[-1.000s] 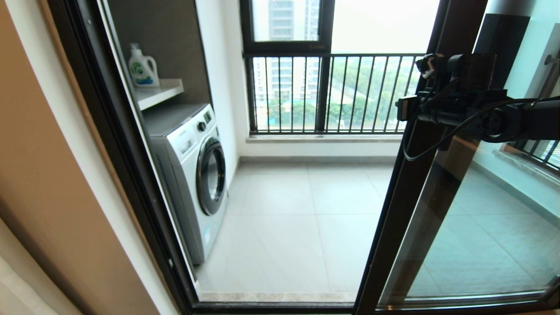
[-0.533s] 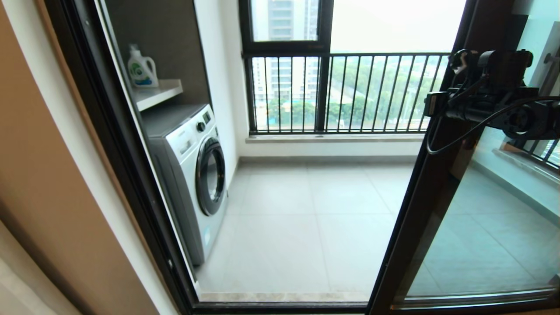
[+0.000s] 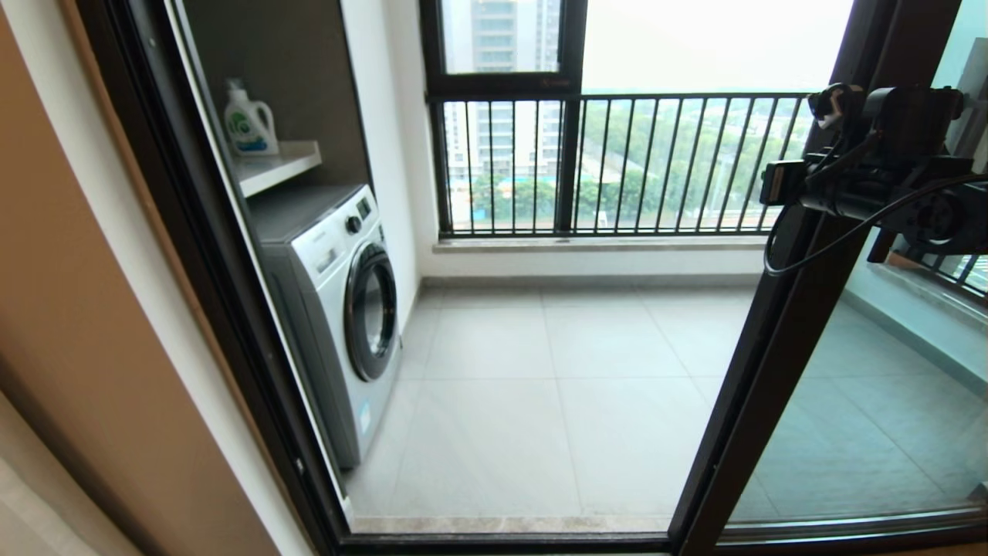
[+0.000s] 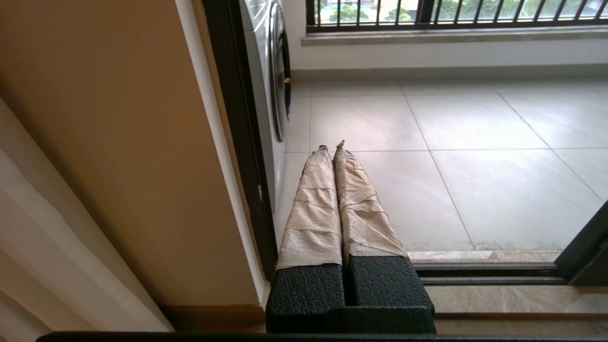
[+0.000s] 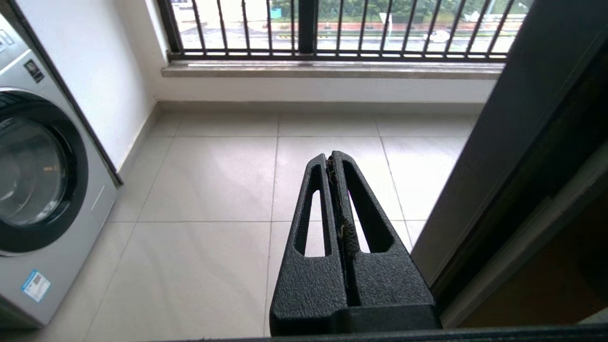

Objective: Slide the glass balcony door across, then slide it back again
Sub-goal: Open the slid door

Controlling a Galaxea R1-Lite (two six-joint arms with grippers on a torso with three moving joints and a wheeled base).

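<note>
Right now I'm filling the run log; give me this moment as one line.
phase: sliding open | glass balcony door: far right, doorway mostly open | right gripper: shut, beside door stile | left gripper: shut, idle by left jamb

The right arm (image 3: pixel 864 193) hides part of the glass balcony door (image 3: pixel 779 347) stile — its top runs out of frame.

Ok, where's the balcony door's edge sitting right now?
In the head view, the door stands at the right of the doorway, its dark stile beside the right gripper, well clear of the washing machine on the left.
</note>
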